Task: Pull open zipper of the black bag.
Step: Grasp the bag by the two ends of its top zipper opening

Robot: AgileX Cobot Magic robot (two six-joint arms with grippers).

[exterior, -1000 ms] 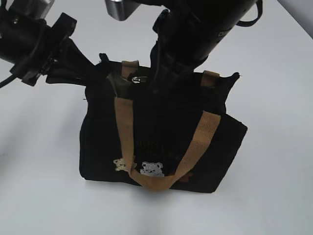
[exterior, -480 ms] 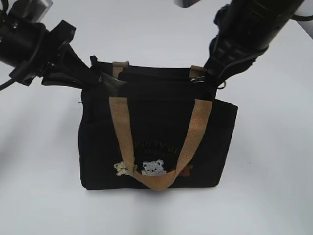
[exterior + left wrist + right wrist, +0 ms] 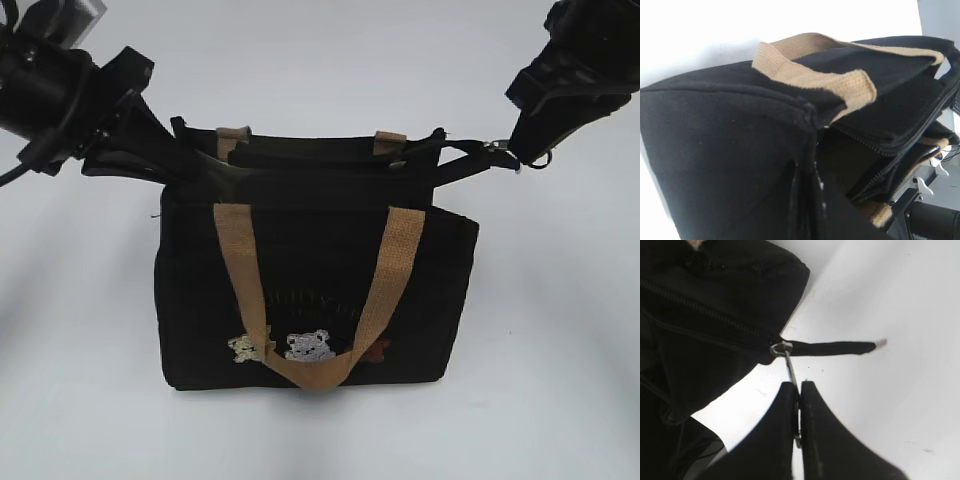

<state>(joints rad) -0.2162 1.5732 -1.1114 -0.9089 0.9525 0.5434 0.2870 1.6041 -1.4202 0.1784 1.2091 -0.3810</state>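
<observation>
So the plain white counter [image 3: 560,380] has only one thing on it: the small boxy black fabric bag [image 3: 320,290] with tan webbing handles [image 3: 395,265], sitting dead centre in the exterior view and upright. Nothing else is lying around to get in the way. The only clutter is the two arms themselves, one coming in from 10 o'clock, the other from 2 o'clock.

The left gripper [image 3: 195,165] has its jaws closed on the fabric at the bag's top left corner, acting as the anchor. The right gripper [image 3: 799,405] has its jaws pinched shut on the thin silver metal pull tab [image 3: 790,365]. The black zipper [image 3: 715,320] along the top edge looks run right out to the 3 o'clock end, with its fabric tail [image 3: 832,347] sticking out past the bag's corner, so I'd say the mouth is basically open.

What could go wrong from here: the slider seems to be at its stop, so more pulling would just drag or tip the bag, or the skinny tab could slip out of that narrow pinch. If the left hold lets go, the whole bag swings toward 3 o'clock.
</observation>
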